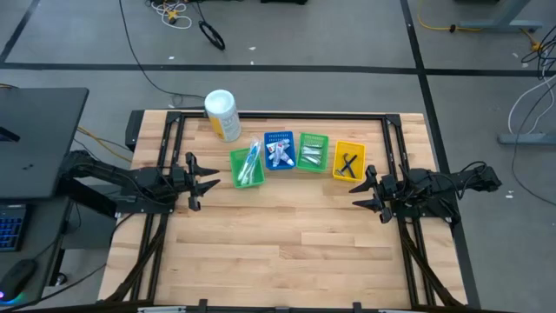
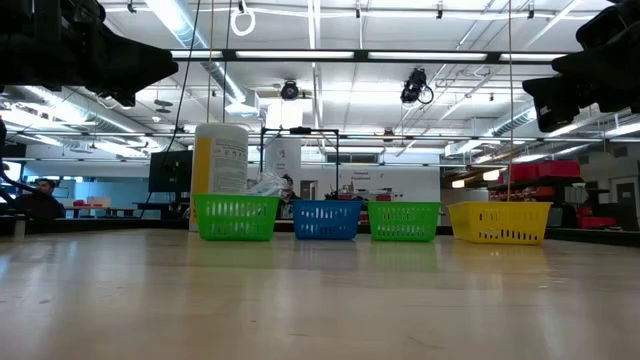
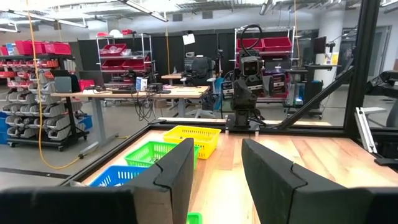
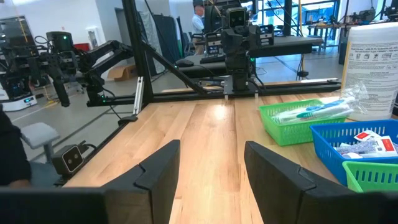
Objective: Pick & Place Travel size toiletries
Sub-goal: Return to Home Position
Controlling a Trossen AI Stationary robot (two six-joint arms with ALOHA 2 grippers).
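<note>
Toiletries are lying sorted in the four baskets at the back of the worktop; none is lying loose, so the sorting is looking done. The left gripper and right gripper are hovering at the sides, fingers wide, holding nothing.

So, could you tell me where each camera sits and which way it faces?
High: overhead, straight down on table; both arms, left gripper, right gripper.
Low: table level, facing the basket row; arms at top corners.
Left wrist: faces the right arm past its own open fingers.
Right wrist: faces the left arm past its own open fingers.
Both wrist views share the blue basket.
</note>
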